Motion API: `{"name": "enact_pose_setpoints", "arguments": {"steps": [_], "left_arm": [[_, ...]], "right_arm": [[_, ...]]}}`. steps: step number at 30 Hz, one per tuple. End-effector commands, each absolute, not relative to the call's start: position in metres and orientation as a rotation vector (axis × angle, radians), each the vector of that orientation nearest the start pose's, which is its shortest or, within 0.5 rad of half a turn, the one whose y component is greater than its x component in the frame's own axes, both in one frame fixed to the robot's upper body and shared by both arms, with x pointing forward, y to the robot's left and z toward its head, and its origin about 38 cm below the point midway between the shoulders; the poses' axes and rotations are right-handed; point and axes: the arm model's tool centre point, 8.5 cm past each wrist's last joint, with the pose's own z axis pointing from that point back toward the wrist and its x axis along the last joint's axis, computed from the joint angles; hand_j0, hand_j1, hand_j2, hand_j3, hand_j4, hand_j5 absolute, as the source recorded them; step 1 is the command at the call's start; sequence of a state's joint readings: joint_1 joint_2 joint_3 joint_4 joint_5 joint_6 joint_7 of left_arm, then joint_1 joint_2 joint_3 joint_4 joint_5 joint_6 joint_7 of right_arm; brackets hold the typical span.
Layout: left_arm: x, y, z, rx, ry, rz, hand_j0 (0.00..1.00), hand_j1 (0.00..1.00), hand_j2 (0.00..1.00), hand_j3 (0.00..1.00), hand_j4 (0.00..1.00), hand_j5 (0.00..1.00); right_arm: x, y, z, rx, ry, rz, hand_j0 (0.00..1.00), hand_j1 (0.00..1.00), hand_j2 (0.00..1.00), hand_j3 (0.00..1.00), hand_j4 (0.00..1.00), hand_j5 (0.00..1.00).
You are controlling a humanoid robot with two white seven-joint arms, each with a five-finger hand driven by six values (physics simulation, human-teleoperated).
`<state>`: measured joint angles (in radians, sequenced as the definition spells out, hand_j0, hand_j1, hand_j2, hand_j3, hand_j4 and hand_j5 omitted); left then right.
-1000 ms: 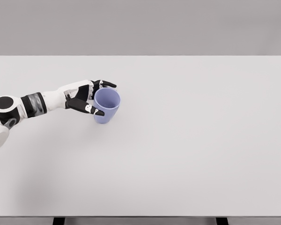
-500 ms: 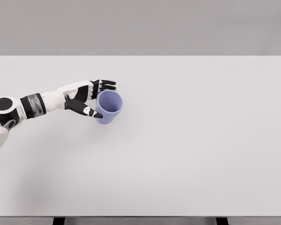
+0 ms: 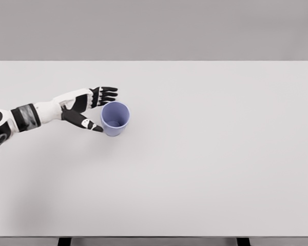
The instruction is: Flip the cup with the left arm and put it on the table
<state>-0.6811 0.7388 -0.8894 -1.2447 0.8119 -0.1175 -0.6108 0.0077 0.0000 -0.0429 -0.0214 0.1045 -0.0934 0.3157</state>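
Reaching in from the left edge, the white left arm lies low over the table, and the left hand sits just left of the cup, fingers spread, gripping nothing. The thumb tip points at the cup's near-left wall; whether it touches cannot be told. The blue cup is still leaning, mouth up, left of the table's middle. Judging by this, the flip looks done; what remains is letting the cup settle and drawing the hand clear without nudging the cup.
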Motion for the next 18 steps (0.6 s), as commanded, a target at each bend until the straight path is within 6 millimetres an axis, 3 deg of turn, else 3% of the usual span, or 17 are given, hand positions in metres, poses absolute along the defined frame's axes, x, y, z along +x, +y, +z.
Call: {"name": "enact_pose_setpoints", "arguments": {"steps": [1,6,12,18], "left_arm": [[0.451,0.291,0.146,-0.549,-1.299,-0.932,1.0,1.0,1.0,1.0,1.0,1.0],[0.45,0.298,0.15,-0.531,-1.313,-0.939,1.0,1.0,1.0,1.0,1.0,1.0],[0.453,0.327,0.168,-0.463,-1.346,-0.923,1.0,1.0,1.0,1.0,1.0,1.0],[0.455,0.336,0.175,-0.441,-1.366,-0.913,1.0,1.0,1.0,1.0,1.0,1.0]], "right_arm": [[0.01,-0.245,-0.26,0.23,-0.093,0.082,1.0,1.0,1.0,1.0,1.0,1.0],[0.01,-0.245,-0.26,0.23,-0.093,0.082,1.0,1.0,1.0,1.0,1.0,1.0],[0.01,-0.245,-0.26,0.23,-0.093,0.082,1.0,1.0,1.0,1.0,1.0,1.0],[0.01,-0.245,-0.26,0.23,-0.093,0.082,1.0,1.0,1.0,1.0,1.0,1.0]]}}
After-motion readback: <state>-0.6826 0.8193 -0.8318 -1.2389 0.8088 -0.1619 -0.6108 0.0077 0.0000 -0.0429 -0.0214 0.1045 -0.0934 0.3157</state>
